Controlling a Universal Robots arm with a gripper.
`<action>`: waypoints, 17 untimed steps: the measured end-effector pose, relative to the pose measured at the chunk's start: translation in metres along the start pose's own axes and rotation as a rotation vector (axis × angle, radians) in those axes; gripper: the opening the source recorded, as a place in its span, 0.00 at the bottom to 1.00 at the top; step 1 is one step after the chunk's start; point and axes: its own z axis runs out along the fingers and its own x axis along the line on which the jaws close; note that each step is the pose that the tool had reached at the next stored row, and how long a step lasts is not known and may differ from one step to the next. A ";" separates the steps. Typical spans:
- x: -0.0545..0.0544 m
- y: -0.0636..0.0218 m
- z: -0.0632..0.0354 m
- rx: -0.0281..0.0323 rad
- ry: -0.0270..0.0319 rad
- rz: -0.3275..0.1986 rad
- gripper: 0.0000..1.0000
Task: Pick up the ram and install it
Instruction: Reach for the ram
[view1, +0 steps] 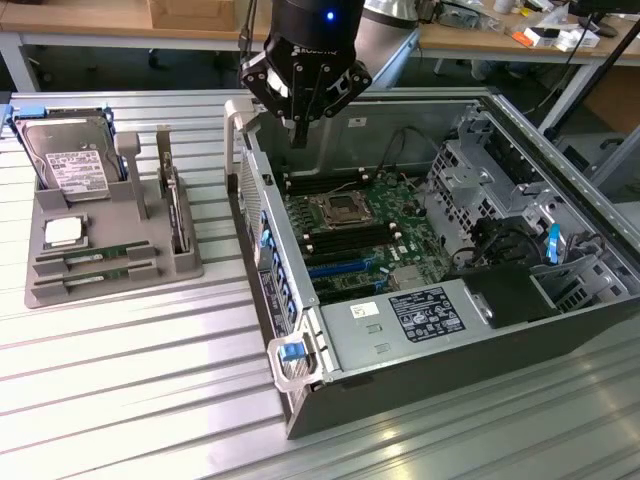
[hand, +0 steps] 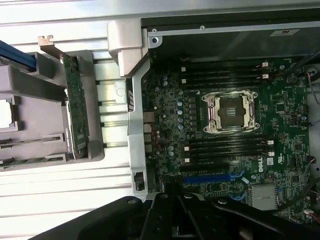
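Note:
Two green ram sticks (view1: 95, 258) lie flat in slots at the front of a grey holder tray (view1: 110, 292) on the exterior view's left; in the wrist view the ram sticks (hand: 31, 142) lie at the tray's edge. My black gripper (view1: 298, 132) hangs shut above the far left corner of the open computer case (view1: 480, 340), well apart from the tray. Nothing shows between its fingers. The wrist view looks straight down past the gripper (hand: 176, 202) at the motherboard (hand: 280, 120), with black memory slots (hand: 225, 74) on both sides of the processor socket (hand: 231, 112).
The tray also holds a silver hard drive (view1: 68, 160), a square processor chip (view1: 62, 232) and an upright card (view1: 177, 205). Cables and a drive cage (view1: 480, 190) crowd the case's right side. A grey latch handle (hand: 127, 45) stands on the case wall.

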 end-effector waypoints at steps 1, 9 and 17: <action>0.002 -0.0001 0.0000 0.0000 0.0000 0.000 0.11; 0.012 -0.0009 -0.0003 0.0000 0.0000 0.000 0.11; 0.021 -0.0016 -0.0006 0.0000 0.0000 0.000 0.11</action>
